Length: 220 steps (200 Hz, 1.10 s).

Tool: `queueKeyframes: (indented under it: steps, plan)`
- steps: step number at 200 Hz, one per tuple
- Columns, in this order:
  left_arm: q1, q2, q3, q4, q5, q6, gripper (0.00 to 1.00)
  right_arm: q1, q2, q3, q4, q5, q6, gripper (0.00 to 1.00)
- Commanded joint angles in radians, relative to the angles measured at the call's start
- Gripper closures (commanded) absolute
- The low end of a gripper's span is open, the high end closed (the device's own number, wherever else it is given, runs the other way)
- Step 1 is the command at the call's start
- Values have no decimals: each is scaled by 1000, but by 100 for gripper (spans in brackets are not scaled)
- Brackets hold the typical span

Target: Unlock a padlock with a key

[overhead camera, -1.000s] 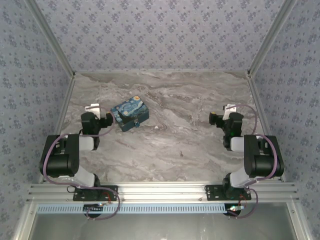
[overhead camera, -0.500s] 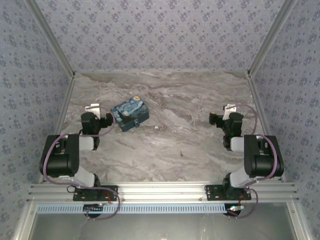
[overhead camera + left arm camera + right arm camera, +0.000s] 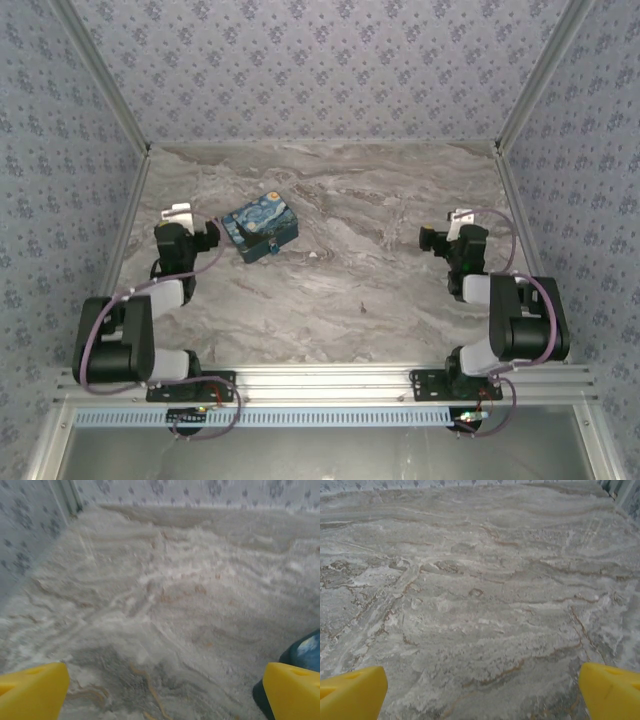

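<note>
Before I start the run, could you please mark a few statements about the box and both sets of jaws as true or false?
1. The printed box lies on the left half of the table, nearer the left arm than the right arm. True.
2. The left jaws are shut on the box. False: they stand wide apart with nothing between them, and the box is off to their right.
3. The right jaws stand open above bare marble. True.
4. The box stands against the back wall. False: it lies on open marble, well short of that wall.
</note>
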Motion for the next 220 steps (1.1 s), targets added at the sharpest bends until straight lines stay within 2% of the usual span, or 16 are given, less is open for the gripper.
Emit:
queueKeyframes:
  steps: [1,24,53,70,89,111,139,162,189,220]
  plan:
    - [-17,-113,25,-128,-42,-54,1,-3,-108,62,-145,-14,18,0]
    - [-30,-213,92,-329,-38,-208,1,9,-203,108,-302,-20,112,0]
    - [-44,-287,148,-488,75,-404,1,81,-311,185,-568,-24,263,3]
    - [-64,-318,160,-555,195,-500,1,153,-368,215,-723,-41,355,7]
    - [-121,-337,170,-622,311,-543,2,256,-416,237,-877,-48,441,8]
    - [-234,-358,158,-667,357,-587,3,394,-444,245,-1027,-22,536,11]
    - [-399,-372,97,-628,350,-674,4,567,-445,217,-1123,-5,629,21]
    - [-488,-356,42,-543,341,-748,5,692,-445,185,-1153,19,703,26]
    - [-541,-313,50,-521,333,-744,5,769,-415,166,-1161,19,716,34]
    - [-554,-260,97,-526,336,-718,4,823,-303,209,-1163,16,675,44]
